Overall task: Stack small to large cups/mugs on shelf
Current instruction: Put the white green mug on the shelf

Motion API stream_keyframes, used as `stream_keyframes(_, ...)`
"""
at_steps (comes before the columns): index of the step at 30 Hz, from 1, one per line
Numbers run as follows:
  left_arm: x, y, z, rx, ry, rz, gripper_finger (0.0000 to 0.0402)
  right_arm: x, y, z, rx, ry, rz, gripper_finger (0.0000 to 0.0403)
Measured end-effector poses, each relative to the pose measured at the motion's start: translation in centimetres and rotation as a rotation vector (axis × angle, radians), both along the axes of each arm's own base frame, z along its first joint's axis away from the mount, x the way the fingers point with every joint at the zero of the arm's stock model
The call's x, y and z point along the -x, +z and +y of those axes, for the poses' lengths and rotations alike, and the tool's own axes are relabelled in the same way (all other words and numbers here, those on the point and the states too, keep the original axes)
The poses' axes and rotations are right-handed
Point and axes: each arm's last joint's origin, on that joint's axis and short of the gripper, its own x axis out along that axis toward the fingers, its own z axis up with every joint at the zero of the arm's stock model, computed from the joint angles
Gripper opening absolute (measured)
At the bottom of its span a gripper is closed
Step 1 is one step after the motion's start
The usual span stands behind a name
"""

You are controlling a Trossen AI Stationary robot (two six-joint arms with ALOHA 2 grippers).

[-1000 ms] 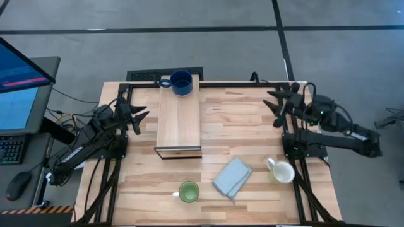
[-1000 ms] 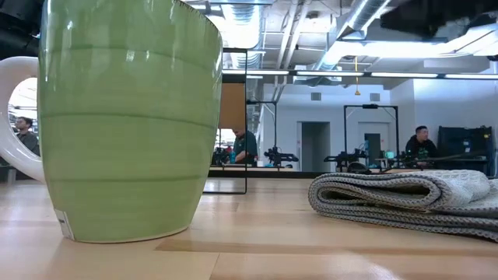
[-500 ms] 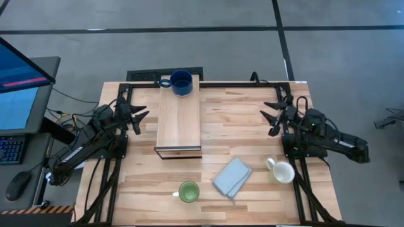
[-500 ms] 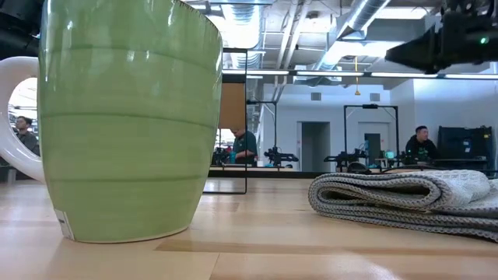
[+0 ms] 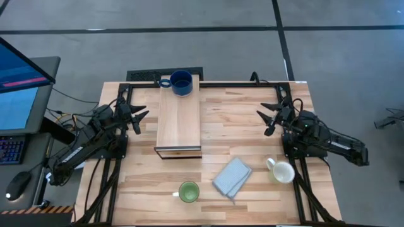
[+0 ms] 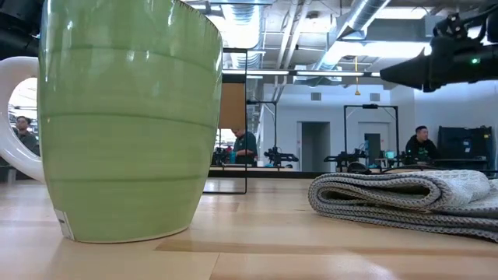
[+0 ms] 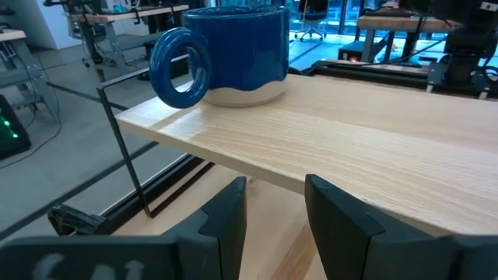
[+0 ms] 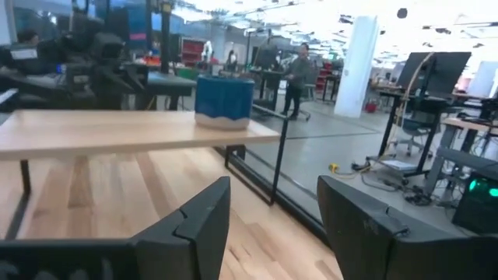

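A light-wood table (image 5: 240, 132) stands on a grey floor, and the low view looks past it into a workshop where people sit at benches far behind. The shelf (image 5: 179, 120) lies lengthwise near the table's left side, reaching from the far edge toward the middle, its dark opening facing the near edge.

The right gripper (image 5: 270, 118) hovers over the right half of the table, just inside the right edge, its fingers spread apart and holding nothing. The white mug (image 5: 281, 171) sits by the right edge, nearer the near-right corner, well apart from those fingers. The left gripper (image 5: 138, 117) waits beside the shelf's left flank, near the left edge, fingers parted and empty.

The dark blue mug (image 5: 180, 82) stands upright on the shelf's far end, at the table's far edge, its handle pointing left; both wrist views show it resting on the plank. The light green mug (image 5: 188, 191) stands on the tabletop close to the near edge, handle to the left. The folded grey-blue cloth (image 5: 231, 177) lies between the green and white mugs, touching neither.
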Motion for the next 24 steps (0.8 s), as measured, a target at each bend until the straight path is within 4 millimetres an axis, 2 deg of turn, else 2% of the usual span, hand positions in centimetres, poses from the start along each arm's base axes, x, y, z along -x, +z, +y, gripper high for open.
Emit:
stream_keyframes(9,0.0,0.1,0.0,-0.008,-0.004,-0.01,0.0123,-0.3,-1.6,-0.5,-0.032,-0.034,-0.015,0.0216)
stream_keyframes(13,-0.2,1.2,-0.2,-0.068,-0.09,-0.091,0.0123,-0.3,-1.7,-0.5,-0.046,-0.032,-0.016,0.0216)
stream_keyframes(19,0.6,5.6,-1.6,-0.191,-0.27,-0.234,0.0123,-0.3,-1.7,-0.5,-0.017,-0.032,0.0,0.0216)
stream_keyframes(24,2.0,9.7,-3.7,-0.343,-0.536,-0.345,0.0123,-0.3,-1.8,-0.5,-0.008,-0.036,0.015,0.0216)
